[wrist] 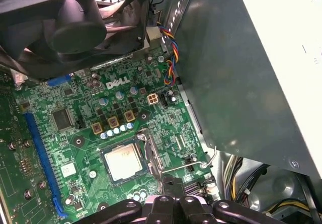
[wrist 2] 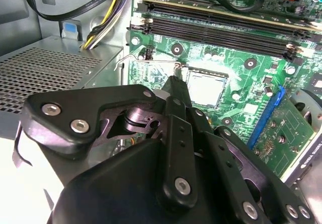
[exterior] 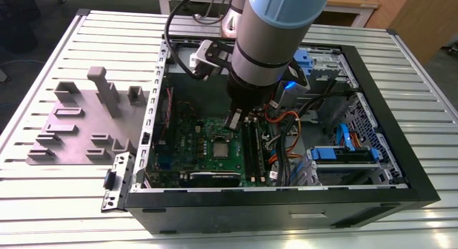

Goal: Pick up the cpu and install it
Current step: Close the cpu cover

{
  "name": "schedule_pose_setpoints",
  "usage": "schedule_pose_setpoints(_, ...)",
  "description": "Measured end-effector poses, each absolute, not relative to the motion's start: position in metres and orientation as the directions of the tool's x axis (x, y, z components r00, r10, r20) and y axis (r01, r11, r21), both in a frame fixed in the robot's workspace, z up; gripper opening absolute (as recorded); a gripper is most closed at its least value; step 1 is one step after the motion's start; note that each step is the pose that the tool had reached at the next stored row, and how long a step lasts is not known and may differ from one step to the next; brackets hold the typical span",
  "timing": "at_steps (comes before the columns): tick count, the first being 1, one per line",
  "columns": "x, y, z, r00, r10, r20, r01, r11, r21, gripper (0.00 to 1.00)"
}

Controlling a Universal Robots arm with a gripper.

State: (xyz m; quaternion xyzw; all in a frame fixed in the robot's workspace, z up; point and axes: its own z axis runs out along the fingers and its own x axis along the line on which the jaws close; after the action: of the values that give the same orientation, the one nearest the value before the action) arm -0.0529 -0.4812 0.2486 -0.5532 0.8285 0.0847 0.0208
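Your gripper [wrist 2: 176, 83], fingers pinched together and holding nothing, hovers just beside the cpu [wrist: 122, 162], which already sits flat in the green board's [wrist: 75, 133] socket.

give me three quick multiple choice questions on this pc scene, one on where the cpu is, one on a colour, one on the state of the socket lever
1. Where is the cpu?
A. on the moulded plate outside the case
B. in the socket on the board
C. on the slatted table

2. What colour is the board?
A. green
B. red
C. black

3. How does the socket lever stand?
A. missing
B. bent round the fan
C. thin wire lever beside the socket, with the pincer tip close by it

Answers:
1 B, both wrist views show the silver chip lying in the socket frame, also seen in the exterior view.
2 A, the board is green in every view.
3 C, the wire lever runs along the socket's edge in the first wrist view, and the pincer tip sits right by it in the second wrist view.
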Motion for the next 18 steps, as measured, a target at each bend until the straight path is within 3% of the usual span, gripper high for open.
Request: schedule_pose_setpoints(18,-0.053,-0.499,0.249,-0.387,-0.913,-0.128,-0.920,0.374,0.117,0.11)
